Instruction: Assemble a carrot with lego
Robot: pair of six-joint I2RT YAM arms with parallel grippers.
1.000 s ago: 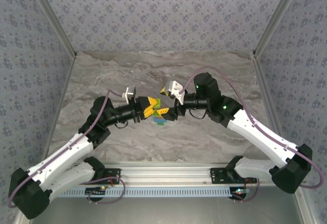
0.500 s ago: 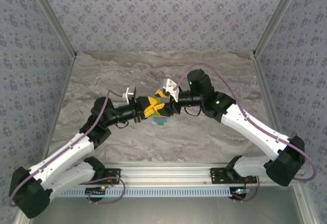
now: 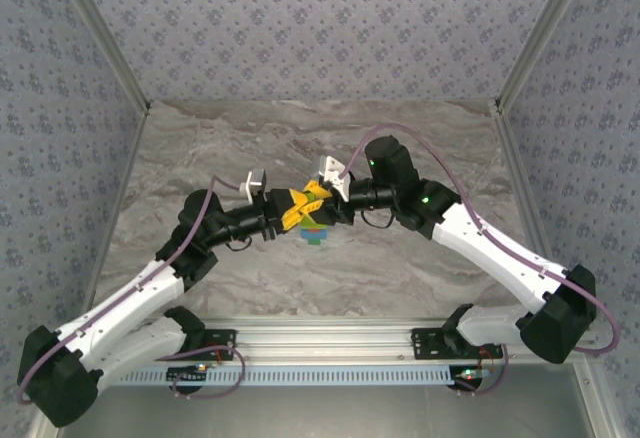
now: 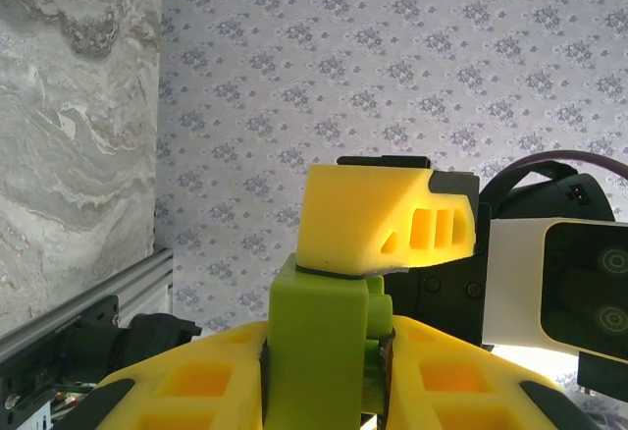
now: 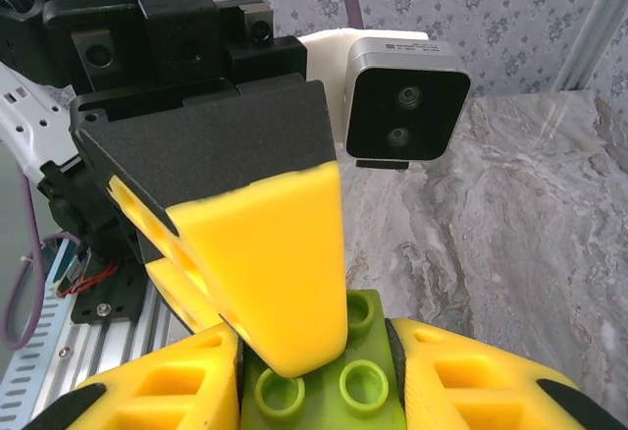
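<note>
**A:** Where is the lego held?

**B:** A lime brick (image 4: 314,342) is clamped between the left fingers (image 4: 196,386), which are closed narrow on it. The same studded brick (image 5: 329,391) is pinched the same way by the right fingers (image 5: 471,396). One piece is gripped, not two.

**A:** And relative to the stack?

**B:** Both pairs are seen well above the blue-and-green stack (image 3: 316,238), which is set on the surface (image 3: 250,148). Nothing is touching it.

**A:** How is the brick laid?

**B:** Its long axis is lined up with the left fingers and pointed toward the right ones, so it lies straight ahead of each pair. Neither arm is placed nearer.

**A:** The arms' pose?

**B:** Each is bent at the elbow, with forearms angled inward and the tips set nose to nose over the stack. Opening the left fingers, to leave the brick to the right ones, is judged to be what is needed.
</note>
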